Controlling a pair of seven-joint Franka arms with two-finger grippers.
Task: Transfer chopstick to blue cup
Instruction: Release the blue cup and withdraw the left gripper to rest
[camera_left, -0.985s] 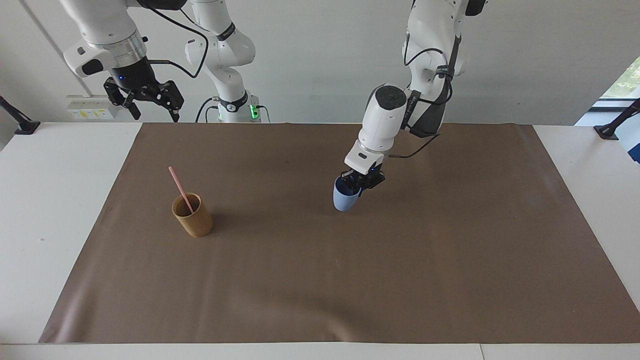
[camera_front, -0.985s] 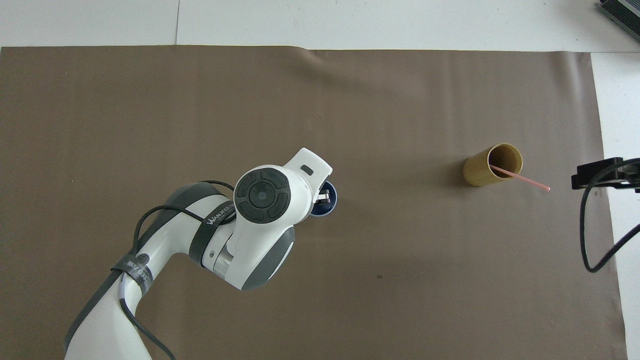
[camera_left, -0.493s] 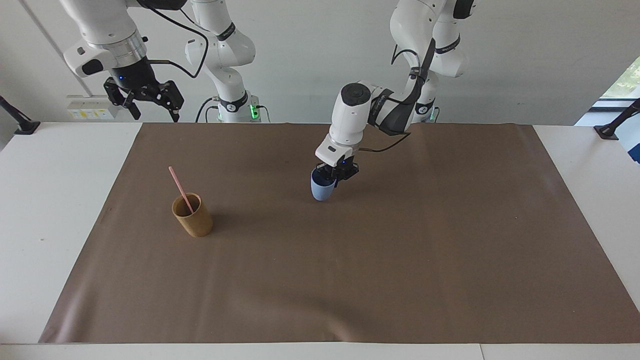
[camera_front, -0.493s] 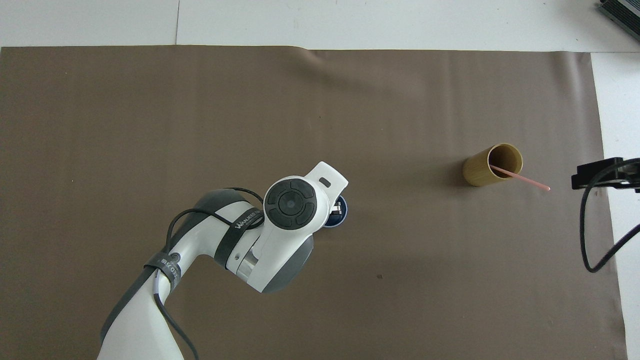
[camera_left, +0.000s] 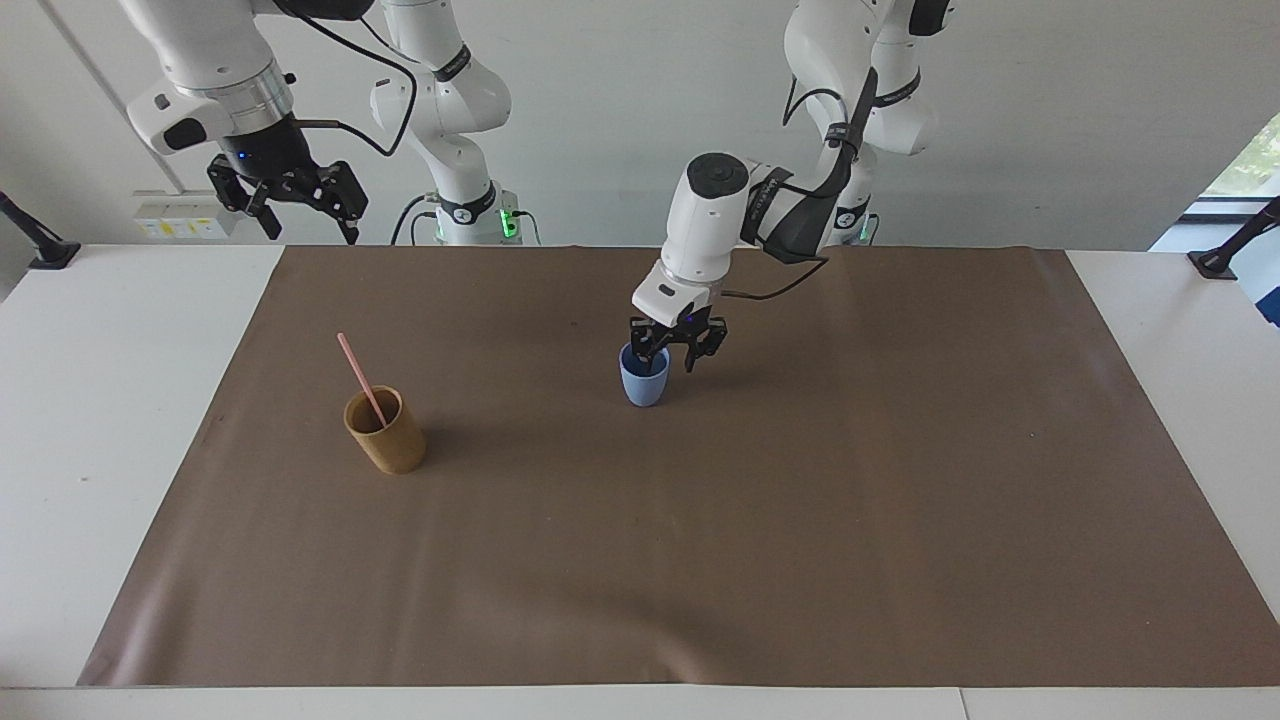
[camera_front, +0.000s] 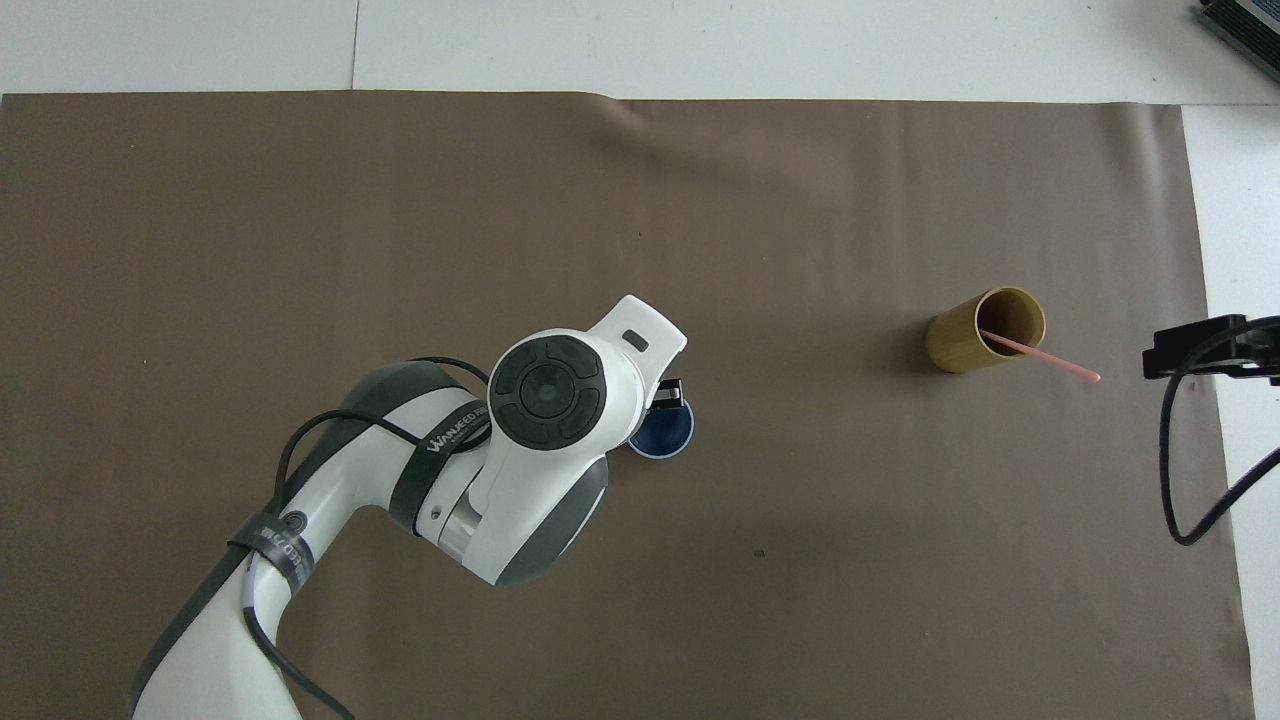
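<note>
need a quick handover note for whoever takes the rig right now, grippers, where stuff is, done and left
Left gripper: open, at the rim of the blue cup, not gripping it.
Right gripper: open, waiting in the air at the right arm's end of the table.
Blue cup: upright on the brown mat, mid-table.
Chopstick: leaning in the tan cup, toward the right arm's end.
Done: blue cup set down.
Left: lift the chopstick out of the tan cup and put it in the blue cup.

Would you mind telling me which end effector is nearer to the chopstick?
Right. The right end effector waits raised near the chopstick's end of the table; the left end effector hovers over the blue cup.
</note>
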